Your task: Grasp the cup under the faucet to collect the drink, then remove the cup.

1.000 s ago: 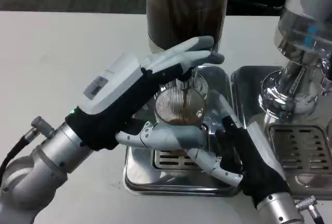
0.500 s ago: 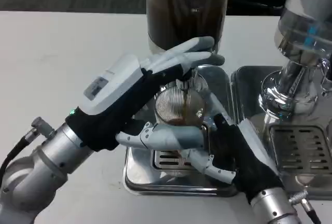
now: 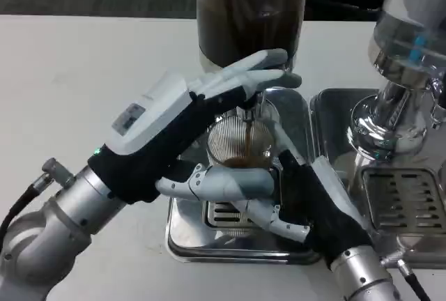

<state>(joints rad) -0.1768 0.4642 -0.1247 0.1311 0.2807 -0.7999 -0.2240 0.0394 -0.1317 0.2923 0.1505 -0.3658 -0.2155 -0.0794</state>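
Upper part of dark drink dispenser (image 3: 251, 8) cut off by top edge of frame; contents dark brown through the clear wall. Faucet (image 3: 247, 109) mostly hidden behind left hand (image 3: 178, 130), only a short metal stub visible. Thin brown stream seen falling from faucet into ribbed clear cup (image 3: 240, 144). Cup upright on silver drip tray (image 3: 293, 116), towards the tray's far edge, directly under faucet; brown drink pooled in its lower part, level hard to read through the ribbing. Bottom of cup hidden by fingers. Left hand reaching in from lower left corner of desk (image 3: 70, 71), upper fingers stretched out flat over the faucet area, thumb curled across the near side of cup; actual contact between upper fingers and faucet lever cannot be told, and nothing clearly enclosed. Right hand (image 3: 310, 203) coming up from near edge of desk, wrapped against right and near side of cup, fingers crossing under the left thumb; looks closed round the cup, though the contact itself is partly covered. Slotted grille of tray largely masked by both hands. Second dispenser (image 3: 408, 57) with chrome base on its own tray (image 3: 408, 203) at right edge of desk, cut off by frame; contents not discernible.
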